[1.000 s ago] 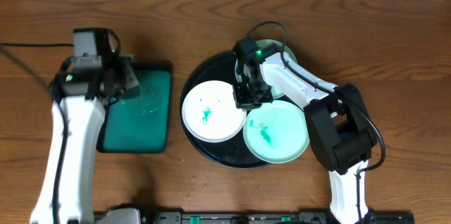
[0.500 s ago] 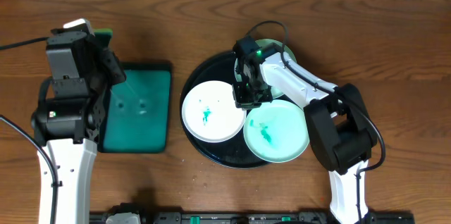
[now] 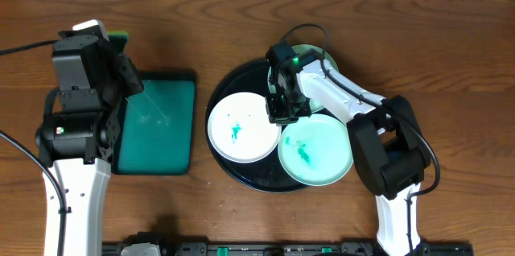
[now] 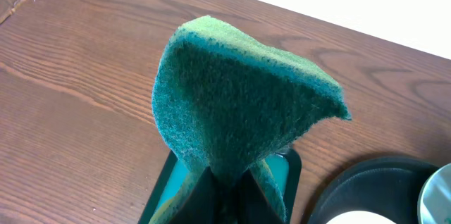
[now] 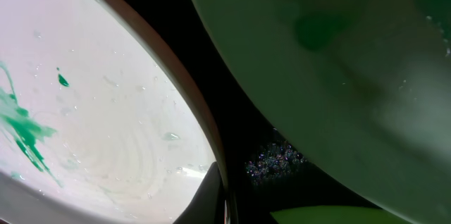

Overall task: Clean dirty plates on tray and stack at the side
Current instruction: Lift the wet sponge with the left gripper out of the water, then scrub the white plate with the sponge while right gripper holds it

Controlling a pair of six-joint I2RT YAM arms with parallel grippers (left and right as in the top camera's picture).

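The black tray (image 3: 241,79) holds three plates. A white plate (image 3: 241,131) with green smears lies at its left, and a smeared mint plate (image 3: 318,151) at the front right. Another mint plate (image 3: 318,55) at the back is half hidden by my right arm. My right gripper (image 3: 282,113) is shut on the white plate's right rim; in the right wrist view the white plate (image 5: 91,111) meets the gripper (image 5: 224,206) at the bottom edge. My left gripper (image 4: 229,199) hangs above the table, shut on a folded green sponge (image 4: 239,104).
A rectangular teal tray (image 3: 157,123) lies left of the black tray, below the raised left arm. Bare wooden table (image 3: 418,39) surrounds both trays. In the right wrist view, soap bubbles (image 5: 275,160) sit on the black tray floor between the plates.
The left arm has lifted off the teal tray with the sponge and risen toward the camera, then held still. The right arm and the plates have not moved.
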